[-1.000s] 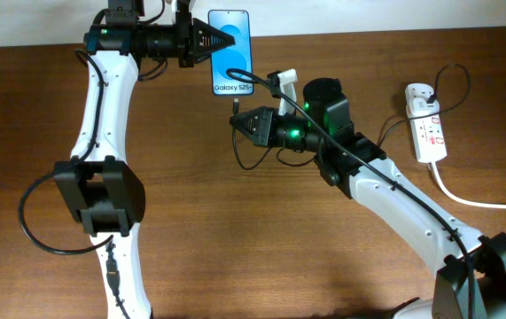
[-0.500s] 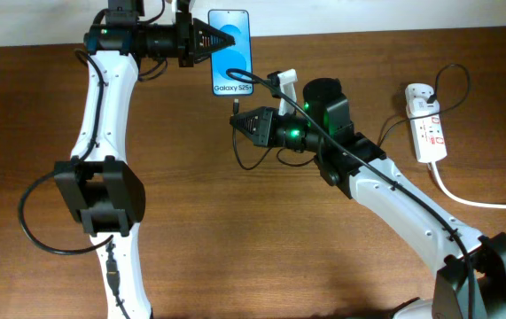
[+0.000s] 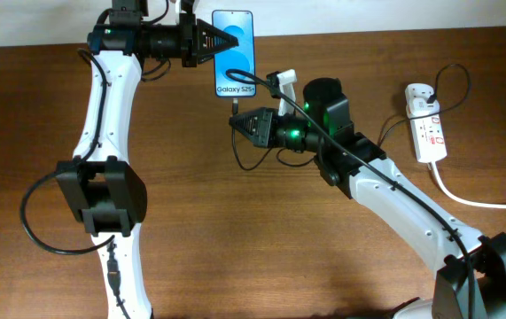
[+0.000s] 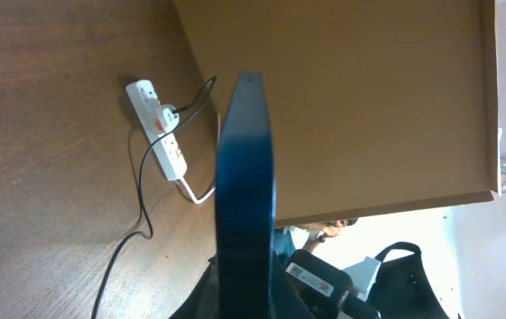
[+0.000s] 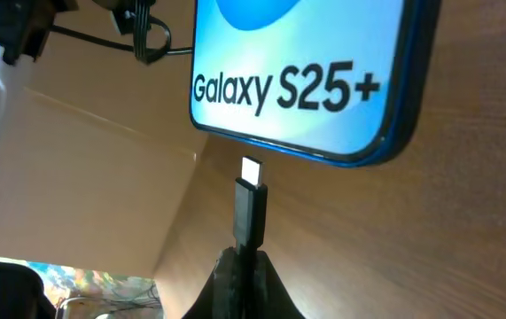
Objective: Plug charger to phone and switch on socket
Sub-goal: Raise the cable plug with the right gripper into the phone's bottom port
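Where the brown wooden table [image 3: 235, 230] meets a pale wall [image 3: 368, 13] at the frame's top, the phone [image 3: 237, 73] runs top-to-bottom, text end downward. The left gripper [image 3: 226, 42] clamps it, reaching in from the upper left. Mid-frame, the right gripper [image 3: 239, 121] pinches the charger [image 3: 235, 108], whose tip aims up, just short of the phone's lower edge.

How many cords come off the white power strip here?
2. The thin black charger cable leaves the plug at the far end of the power strip; the thick white cord trails from its near end off to the right. No third is visible.
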